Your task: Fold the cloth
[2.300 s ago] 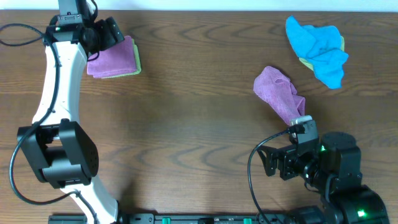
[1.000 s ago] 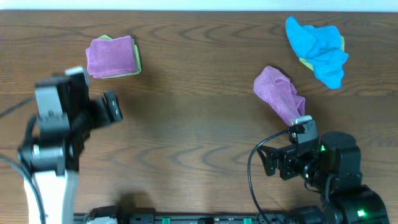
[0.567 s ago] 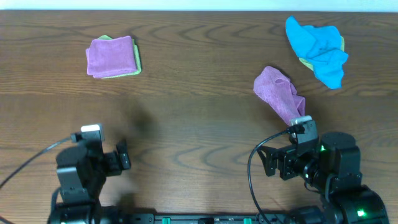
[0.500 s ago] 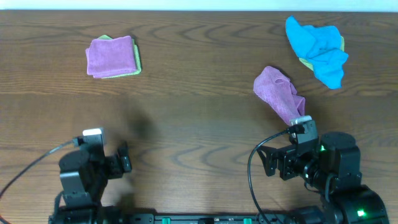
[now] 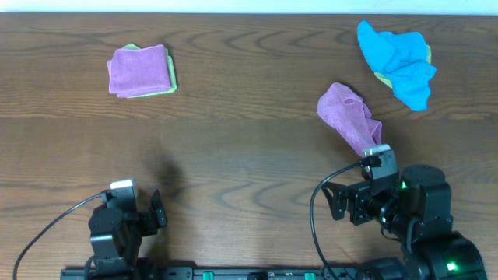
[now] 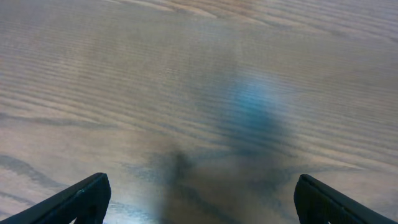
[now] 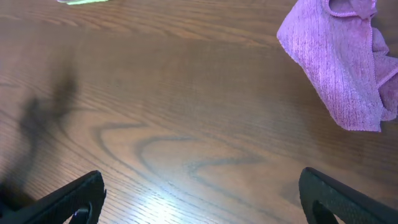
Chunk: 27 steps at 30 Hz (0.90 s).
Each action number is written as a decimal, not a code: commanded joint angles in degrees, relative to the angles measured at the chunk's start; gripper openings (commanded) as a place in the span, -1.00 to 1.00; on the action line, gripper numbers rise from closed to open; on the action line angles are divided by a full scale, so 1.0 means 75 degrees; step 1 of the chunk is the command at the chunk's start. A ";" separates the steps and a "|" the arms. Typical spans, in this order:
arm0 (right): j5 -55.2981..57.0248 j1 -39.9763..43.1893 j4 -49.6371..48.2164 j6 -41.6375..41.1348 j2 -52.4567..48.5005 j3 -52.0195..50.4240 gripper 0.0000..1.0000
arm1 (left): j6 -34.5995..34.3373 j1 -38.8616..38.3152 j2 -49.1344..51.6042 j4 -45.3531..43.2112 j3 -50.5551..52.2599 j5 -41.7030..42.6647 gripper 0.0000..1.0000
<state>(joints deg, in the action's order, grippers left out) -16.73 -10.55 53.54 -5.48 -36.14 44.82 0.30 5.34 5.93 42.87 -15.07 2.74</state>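
A crumpled purple cloth [image 5: 350, 117] lies right of centre; it also shows in the right wrist view [image 7: 348, 59] at the upper right. A folded purple cloth [image 5: 138, 70] rests on a folded green one at the back left. A crumpled blue cloth [image 5: 397, 58] lies over a green one at the back right. My left gripper [image 5: 156, 208] is open and empty at the front left, over bare wood [image 6: 199, 199]. My right gripper [image 5: 336, 204] is open and empty at the front right, just short of the crumpled purple cloth [image 7: 199, 199].
The wooden table [image 5: 249, 155] spans the view. Black cables loop from both arm bases at the front edge. A white strip runs along the table's back edge.
My left arm has drawn back from the folded stack at the back left to the front left edge. The folded cloths stay put. The right arm has not moved.
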 commanded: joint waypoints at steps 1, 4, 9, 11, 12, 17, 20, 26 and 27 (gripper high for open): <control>-0.0026 0.0052 0.0012 -0.0064 0.0023 -0.0012 0.98 | 0.0134 -0.0026 -0.0300 0.0114 0.0192 -0.0105 0.91; -0.0026 0.0052 0.0012 -0.0064 0.0023 -0.0012 0.99 | 0.0137 -0.0052 -0.0449 0.0297 0.0219 -0.0105 0.91; -0.0026 0.0052 0.0012 -0.0064 0.0023 -0.0012 0.98 | 0.0227 -0.0385 -0.0673 0.0525 0.0306 -0.0114 0.91; -0.0026 0.0052 0.0012 -0.0064 0.0023 -0.0012 0.99 | 0.0227 -0.0525 -0.0772 0.0565 0.0402 -0.0114 0.91; -0.0026 0.0052 0.0012 -0.0064 0.0023 -0.0012 0.98 | 0.0227 -0.0595 -0.0766 0.0592 0.0458 -0.0111 0.91; -0.0026 0.0052 0.0012 -0.0064 0.0023 -0.0012 0.98 | 0.0323 -0.0726 -0.0766 0.0647 0.0589 -0.0108 0.91; -0.0026 0.0052 0.0012 -0.0064 0.0023 -0.0012 0.98 | 0.0481 -0.0726 -0.0766 0.0647 0.0589 -0.0111 0.91; -0.0026 0.0052 0.0012 -0.0064 0.0023 -0.0012 0.99 | 0.0475 -0.0723 -0.0764 0.0647 0.0589 -0.0108 0.91; -0.0026 0.0052 0.0012 -0.0064 0.0023 -0.0012 0.99 | 0.0475 -0.0723 -0.0764 0.0647 0.0589 -0.0111 0.91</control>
<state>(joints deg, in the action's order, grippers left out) -16.71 -10.55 53.56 -5.48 -36.14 44.82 2.00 0.21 0.78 46.02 -13.15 2.57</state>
